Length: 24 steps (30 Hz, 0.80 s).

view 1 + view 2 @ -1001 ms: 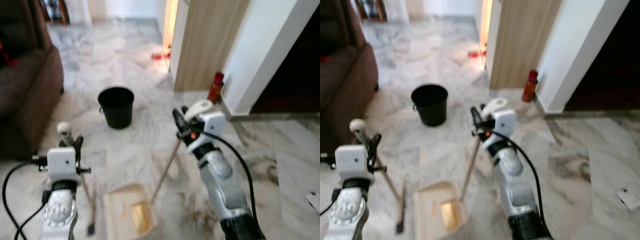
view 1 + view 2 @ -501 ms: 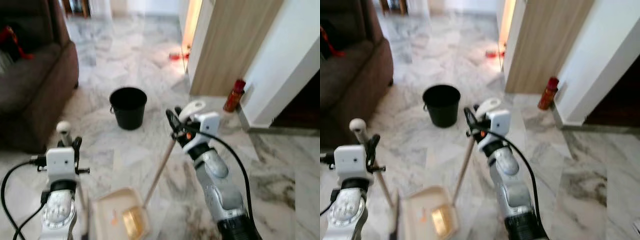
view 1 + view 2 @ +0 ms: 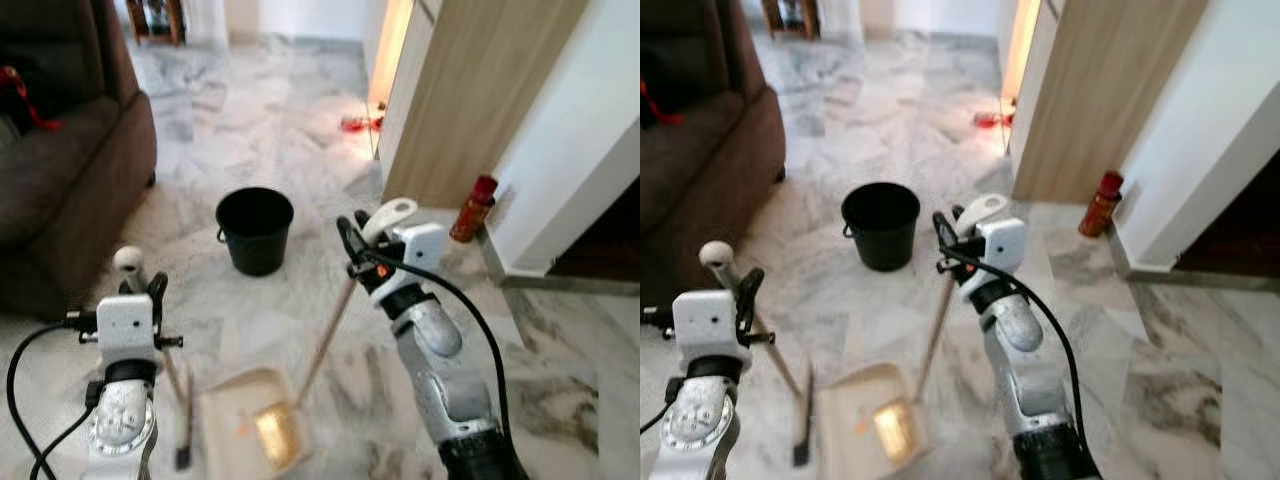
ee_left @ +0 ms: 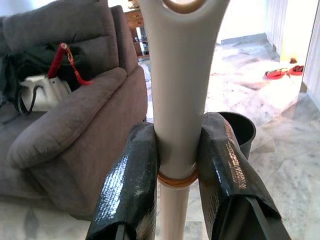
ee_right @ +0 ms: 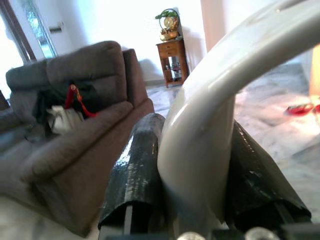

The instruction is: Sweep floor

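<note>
- A brown sofa [image 3: 60,190] stands at the far left on the marble floor [image 3: 260,110]
- The left gripper [image 4: 176,165] has its fingers [image 4: 131,185] clamped on the white grip of the broom [image 3: 150,345]; the stick slants down to a dark head [image 3: 184,440] that rests on the floor just left of the dustpan
- The dustpan [image 3: 255,430] lies flat on the floor between the two arms, with a yellowish patch in its tray
- A black bucket [image 3: 256,228] stands upright beyond the dustpan, well apart from it
- The dustpan's long wooden handle [image 3: 325,340] rises to the right, up to a white curved grip [image 3: 388,215]
- The right gripper [image 5: 200,165] is closed on that grip, one finger [image 5: 137,170] on each side
- A red bottle [image 3: 473,208] stands by the white wall [image 3: 570,130], right of a wood panel [image 3: 480,90]
- Red slippers [image 3: 358,122] lie far back near the doorway
</note>
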{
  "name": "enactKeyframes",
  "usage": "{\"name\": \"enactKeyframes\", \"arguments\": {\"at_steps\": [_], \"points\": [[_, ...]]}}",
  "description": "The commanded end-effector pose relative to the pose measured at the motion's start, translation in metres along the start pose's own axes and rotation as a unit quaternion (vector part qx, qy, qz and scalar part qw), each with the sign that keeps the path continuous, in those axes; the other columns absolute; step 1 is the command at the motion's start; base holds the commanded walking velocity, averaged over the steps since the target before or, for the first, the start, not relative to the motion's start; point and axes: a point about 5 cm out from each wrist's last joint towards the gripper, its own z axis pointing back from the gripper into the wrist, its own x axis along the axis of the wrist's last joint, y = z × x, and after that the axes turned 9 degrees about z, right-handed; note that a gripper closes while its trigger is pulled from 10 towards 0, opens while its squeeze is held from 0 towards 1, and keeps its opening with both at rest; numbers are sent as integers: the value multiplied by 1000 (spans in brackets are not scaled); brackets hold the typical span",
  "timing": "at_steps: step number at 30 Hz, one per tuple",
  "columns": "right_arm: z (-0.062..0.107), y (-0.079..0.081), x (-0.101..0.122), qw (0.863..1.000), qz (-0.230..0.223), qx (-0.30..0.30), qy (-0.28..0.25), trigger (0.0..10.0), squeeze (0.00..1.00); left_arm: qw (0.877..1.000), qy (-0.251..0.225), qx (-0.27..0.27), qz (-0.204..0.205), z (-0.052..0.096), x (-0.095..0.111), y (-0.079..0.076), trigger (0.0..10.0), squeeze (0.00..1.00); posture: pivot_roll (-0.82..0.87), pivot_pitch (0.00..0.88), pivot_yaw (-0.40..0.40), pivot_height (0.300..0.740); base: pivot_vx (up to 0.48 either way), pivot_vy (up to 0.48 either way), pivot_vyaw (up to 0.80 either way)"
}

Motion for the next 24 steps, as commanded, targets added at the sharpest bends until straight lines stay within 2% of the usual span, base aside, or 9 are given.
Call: {"name": "enactKeyframes", "arguments": {"at_steps": [1,14,18,24], "points": [[0,-8,9,1000,9,-10,-16,10000,0,1000,-22,-4,-7,0,8,-3,10000,0,58,103,-19,740,304,0,0],[-2,-4,12,1000,12,4,-22,10000,0,1000,-20,-6,-7,3,6,-4,10000,0,58,72,-22,740,362,0,0],[-2,-2,12,1000,15,10,-23,10000,0,1000,-19,-9,-8,4,5,-5,10000,0,61,62,-23,740,336,0,617],[-2,0,11,1000,4,11,-24,10000,0,1000,-19,-13,-7,4,5,-6,10000,0,64,55,-22,740,306,0,0]]}}
